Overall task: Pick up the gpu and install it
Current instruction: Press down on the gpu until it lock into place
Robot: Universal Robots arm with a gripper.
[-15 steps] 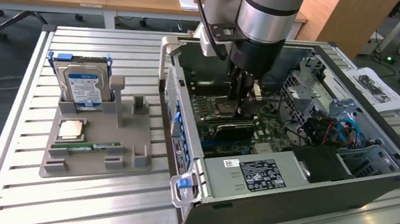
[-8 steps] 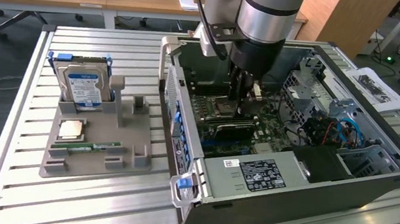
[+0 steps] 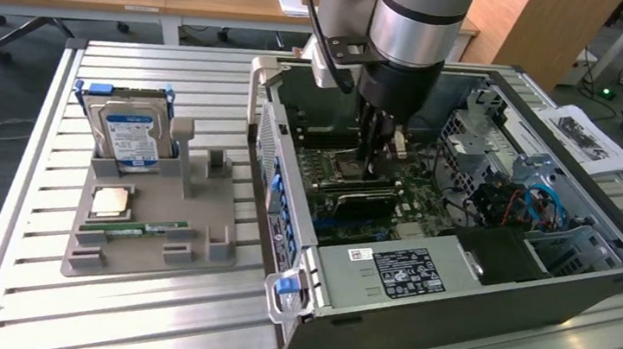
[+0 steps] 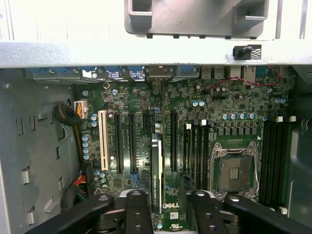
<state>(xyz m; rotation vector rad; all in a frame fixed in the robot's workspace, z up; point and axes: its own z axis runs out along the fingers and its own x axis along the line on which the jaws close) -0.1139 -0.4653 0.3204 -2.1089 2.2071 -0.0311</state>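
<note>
Both jaws flank the gpu [image 4: 156, 170] standing edge-on in its slot.

The arm [image 3: 418, 21] comes in from the upper part of the exterior view and points steeply downward, silver wrist segment above a black end section. The gripper [image 3: 382, 151] hangs vertically, fingers directed straight down. In the wrist view the two dark fingers [image 4: 138, 209] stand parallel with a clear gap between them, jaws parted, and the gripper [image 4: 168, 209] midline sits over that gap. Linkage bars splay outward on both sides.
</note>
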